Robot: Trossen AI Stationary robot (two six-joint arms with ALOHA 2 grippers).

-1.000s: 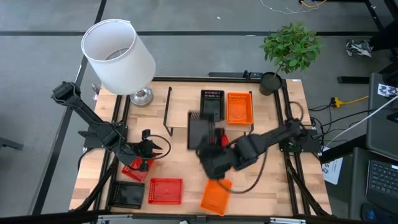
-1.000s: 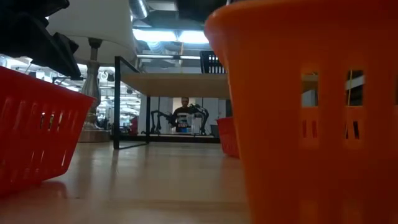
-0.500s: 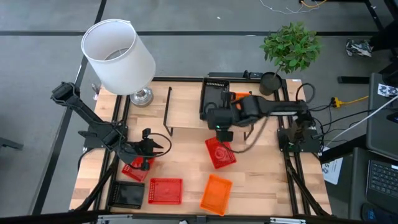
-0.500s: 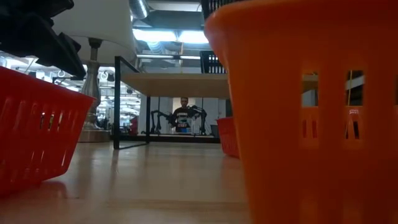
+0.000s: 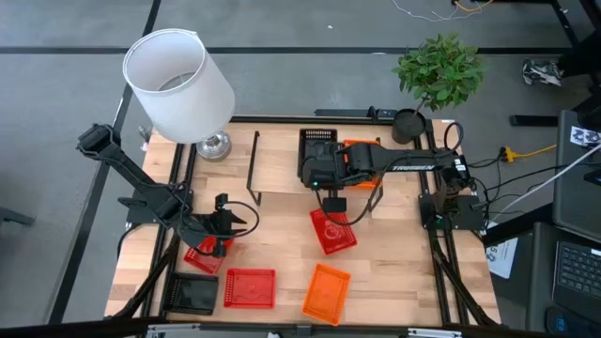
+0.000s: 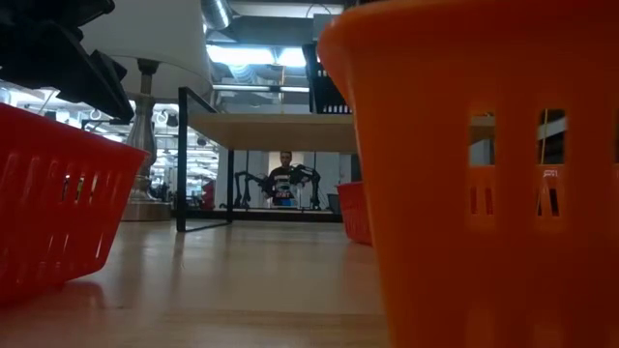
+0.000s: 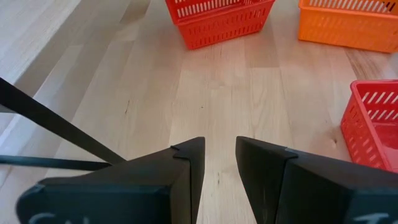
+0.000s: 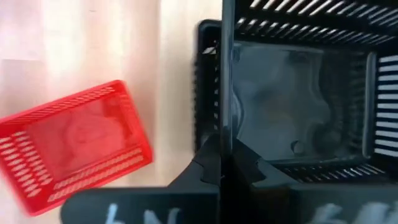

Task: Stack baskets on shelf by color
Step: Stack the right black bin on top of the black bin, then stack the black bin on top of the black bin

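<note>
My right gripper (image 5: 322, 173) (image 8: 222, 148) is over the shelf (image 5: 280, 169), shut on a black basket (image 5: 318, 150) (image 8: 298, 118). That basket hangs above another black basket standing on the shelf, next to an orange basket (image 5: 362, 161). My left gripper (image 5: 240, 222) (image 7: 219, 152) is open and hovers over a red basket (image 5: 206, 253) at the table's left. On the tabletop rest a red basket (image 5: 333, 230) (image 8: 74, 146), an orange basket (image 5: 326, 293), a red basket (image 5: 251, 287) and a black basket (image 5: 192, 293). My right gripper holds the black basket by one side wall (image 8: 226, 93), the fingers (image 8: 208, 163) pinching it from above and pointing down. The basket sits level over the shelf's black basket. Whether it rests in that one, I cannot tell.
A white lamp (image 5: 178, 80) stands at the table's far left corner and a potted plant (image 5: 437, 75) at the far right. In the low view the near orange basket (image 6: 484, 174) fills the right side. A person (image 6: 285, 179) stands in the room behind.
My right gripper has carried the black basket from the middle of the table toward the far edge, over the shelf's black basket. The red basket in the table's middle now shows where the arm hid it. The left arm has kept still.
</note>
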